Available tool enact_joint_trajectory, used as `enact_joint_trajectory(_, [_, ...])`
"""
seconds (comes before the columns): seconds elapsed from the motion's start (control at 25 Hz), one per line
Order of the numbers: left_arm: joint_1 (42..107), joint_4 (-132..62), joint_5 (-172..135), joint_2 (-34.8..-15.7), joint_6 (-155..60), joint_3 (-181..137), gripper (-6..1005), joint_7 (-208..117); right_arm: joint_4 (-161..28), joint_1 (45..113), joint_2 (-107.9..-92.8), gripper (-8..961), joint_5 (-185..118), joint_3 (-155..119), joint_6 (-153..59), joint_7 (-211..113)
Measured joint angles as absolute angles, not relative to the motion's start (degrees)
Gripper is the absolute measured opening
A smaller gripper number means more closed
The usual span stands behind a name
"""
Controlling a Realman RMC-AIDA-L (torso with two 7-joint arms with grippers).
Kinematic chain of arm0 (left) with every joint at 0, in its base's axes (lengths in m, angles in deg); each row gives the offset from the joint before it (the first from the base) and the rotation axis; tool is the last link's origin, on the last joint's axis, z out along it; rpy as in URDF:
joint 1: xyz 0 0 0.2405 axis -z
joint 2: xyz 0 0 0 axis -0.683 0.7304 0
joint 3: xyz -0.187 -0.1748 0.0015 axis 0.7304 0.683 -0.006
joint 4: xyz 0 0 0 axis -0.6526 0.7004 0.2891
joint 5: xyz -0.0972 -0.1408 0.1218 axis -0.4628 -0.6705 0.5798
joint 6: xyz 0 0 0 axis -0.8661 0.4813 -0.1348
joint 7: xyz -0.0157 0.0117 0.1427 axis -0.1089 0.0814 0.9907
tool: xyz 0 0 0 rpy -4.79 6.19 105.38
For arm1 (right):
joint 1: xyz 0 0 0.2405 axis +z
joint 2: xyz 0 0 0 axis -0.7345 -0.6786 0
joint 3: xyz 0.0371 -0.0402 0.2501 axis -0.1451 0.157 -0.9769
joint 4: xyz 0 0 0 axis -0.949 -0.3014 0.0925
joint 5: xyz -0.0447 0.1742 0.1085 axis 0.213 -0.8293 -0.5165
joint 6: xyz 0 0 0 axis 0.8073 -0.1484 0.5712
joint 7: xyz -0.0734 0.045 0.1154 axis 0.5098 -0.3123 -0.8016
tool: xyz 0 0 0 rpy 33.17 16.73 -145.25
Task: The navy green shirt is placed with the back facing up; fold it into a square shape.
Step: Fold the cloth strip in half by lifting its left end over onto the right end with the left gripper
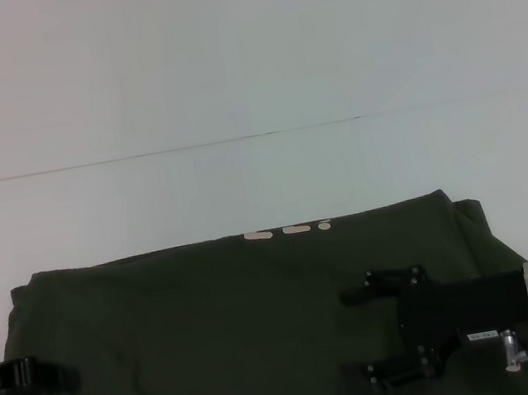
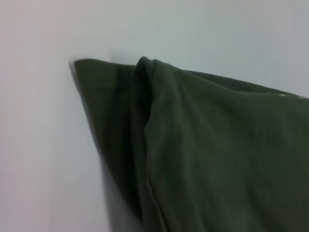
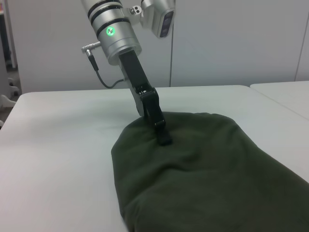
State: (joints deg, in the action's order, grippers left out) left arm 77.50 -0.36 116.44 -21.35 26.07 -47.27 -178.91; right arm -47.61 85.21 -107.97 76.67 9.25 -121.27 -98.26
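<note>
Although the navy green shirt (image 1: 236,334) already lies as a wide folded band along the near edge of the white table (image 1: 221,63), it is not yet a square, so I judge that at least one fold across its length is left. A small pale print (image 1: 288,230) shows at its far edge. The right gripper (image 1: 368,335) hovers over the right part of the shirt with fingers spread wide, holding nothing. The left gripper (image 1: 61,377) rests on the shirt's left end; whether it pinches the cloth I cannot tell. Nothing else stands in the way.
</note>
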Motion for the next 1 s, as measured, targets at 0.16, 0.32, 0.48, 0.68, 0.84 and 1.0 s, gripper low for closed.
enact_joint_trajectory(0.16, [77.56,-0.33,116.32,-21.1,26.06,-47.1,331,-179.56,-47.6,85.12,-107.92,901,76.67,9.25,-121.37,-98.58])
enact_joint_trajectory(0.32, [77.63,-0.28,116.2,-20.99,26.21,-47.11,173,-179.69,-47.58,85.07,-107.89,900,76.67,9.25,-121.33,-98.59])
enact_joint_trajectory(0.48, [77.8,-0.27,116.18,-20.98,26.35,-47.12,127,-179.68,-47.59,85.11,-107.88,901,76.67,9.25,-121.27,-98.6])
enact_joint_trajectory(0.68, [77.83,-0.27,116.19,-20.63,26.61,-47.27,122,-179.69,-47.54,85.21,-107.88,900,76.67,9.25,-121.45,-98.6])
enact_joint_trajectory(0.84, [77.78,-0.27,116.57,-19.24,26.71,-47.26,122,-180.19,-47.43,85.15,-107.88,900,76.61,9.25,-121.72,-98.6])
enact_joint_trajectory(1.0, [77.04,0.34,116.82,-17.37,27.0,-47.23,121,-180.88,-47.47,84.98,-107.88,901,76.43,9.25,-121.95,-98.6])
